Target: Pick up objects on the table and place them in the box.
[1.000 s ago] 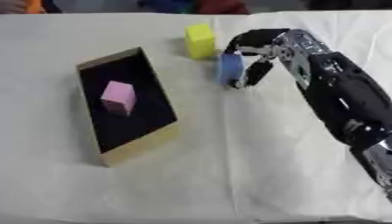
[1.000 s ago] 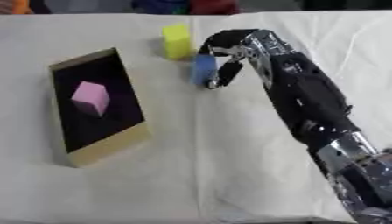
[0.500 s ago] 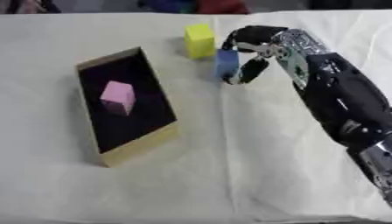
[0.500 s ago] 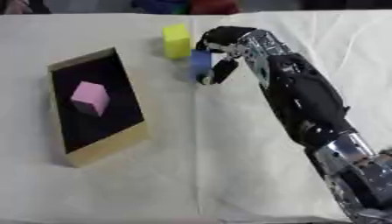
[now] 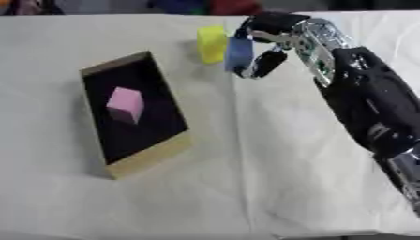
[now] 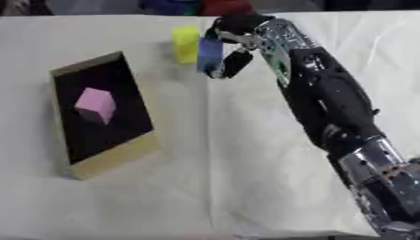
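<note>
Blue block (image 5: 239, 53) pinched by right hand's (image 5: 279, 33) curled fingers (image 5: 267, 63).

A table (image 5: 246, 187) covered with a white, slightly creased cloth (image 6: 246, 154) carried everything. On its left part lay a shallow box (image 5: 150, 159) with tan walls and a black inside, set askew to the table's edges (its near wall showed widest). A yellow block (image 5: 211, 43) stood on the cloth near the far edge, apart from the box's far corner. The near edge and the right side of the cloth bore only folds.
</note>
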{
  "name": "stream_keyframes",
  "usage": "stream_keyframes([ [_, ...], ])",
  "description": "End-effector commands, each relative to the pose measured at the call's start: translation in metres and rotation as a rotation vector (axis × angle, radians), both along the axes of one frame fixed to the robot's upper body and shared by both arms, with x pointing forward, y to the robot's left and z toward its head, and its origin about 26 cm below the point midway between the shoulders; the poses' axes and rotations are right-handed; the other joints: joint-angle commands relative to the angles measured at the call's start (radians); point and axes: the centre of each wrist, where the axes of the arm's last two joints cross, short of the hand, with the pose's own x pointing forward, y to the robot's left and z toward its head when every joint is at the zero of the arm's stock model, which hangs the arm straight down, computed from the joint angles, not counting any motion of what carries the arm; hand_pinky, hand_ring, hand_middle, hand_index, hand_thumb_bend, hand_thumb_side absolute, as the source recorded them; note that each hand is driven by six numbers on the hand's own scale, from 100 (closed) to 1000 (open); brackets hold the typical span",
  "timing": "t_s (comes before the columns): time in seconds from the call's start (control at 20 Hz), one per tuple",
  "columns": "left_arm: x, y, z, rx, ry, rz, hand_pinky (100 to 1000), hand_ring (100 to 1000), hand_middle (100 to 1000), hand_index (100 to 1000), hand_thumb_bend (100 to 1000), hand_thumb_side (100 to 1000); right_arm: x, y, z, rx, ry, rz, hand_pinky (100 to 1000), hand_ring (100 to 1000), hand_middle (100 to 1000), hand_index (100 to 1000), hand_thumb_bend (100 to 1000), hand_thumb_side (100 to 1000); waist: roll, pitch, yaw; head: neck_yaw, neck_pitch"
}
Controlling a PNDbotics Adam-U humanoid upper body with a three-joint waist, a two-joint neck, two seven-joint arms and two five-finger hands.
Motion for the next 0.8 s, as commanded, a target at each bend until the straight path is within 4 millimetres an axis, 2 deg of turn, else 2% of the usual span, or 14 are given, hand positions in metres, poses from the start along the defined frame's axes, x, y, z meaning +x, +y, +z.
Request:
stream_keyframes([
  [0.05,-0.002,0.002,0.01,0.03,-0.022,0.0,626,662,761,820,100,716,-0.008,0.002,0.039,0.022,-0.067,0.05,816,902,600,734,100,461,0.001,-0.024,-0.001,0.002,-0.003],
  [0.3,-0.002,0.002,0.01,0.033,-0.02,0.001,626,662,762,820,100,717,-0.024,0.02,0.062,0.028,-0.062,0.156,807,890,599,734,100,463,-0.001,-0.026,-0.002,0.004,0.001],
  [0.35,-0.002,0.002,0.01,0.033,-0.02,0.001,626,663,762,820,100,762,-0.026,0.022,0.065,0.028,-0.057,0.17,805,888,599,734,100,469,-0.002,-0.026,-0.002,0.004,0.001],
  [0.4,-0.002,0.002,0.01,0.033,-0.02,0.001,626,663,762,820,100,716,-0.031,0.031,0.069,0.025,-0.059,0.212,804,888,599,734,100,471,-0.002,-0.028,-0.001,0.003,0.002],
  [0.5,-0.002,0.002,0.01,0.033,-0.019,0.001,625,663,762,819,100,716,-0.04,0.045,0.076,0.024,-0.056,0.269,804,888,599,735,100,475,-0.003,-0.03,0.001,0.001,0.002],
  [0.8,-0.002,0.002,0.01,0.032,-0.019,-0.004,625,664,763,820,100,714,-0.058,0.076,0.081,0.009,-0.014,0.367,805,890,597,734,100,491,-0.004,-0.032,0.008,-0.002,0.001],
])
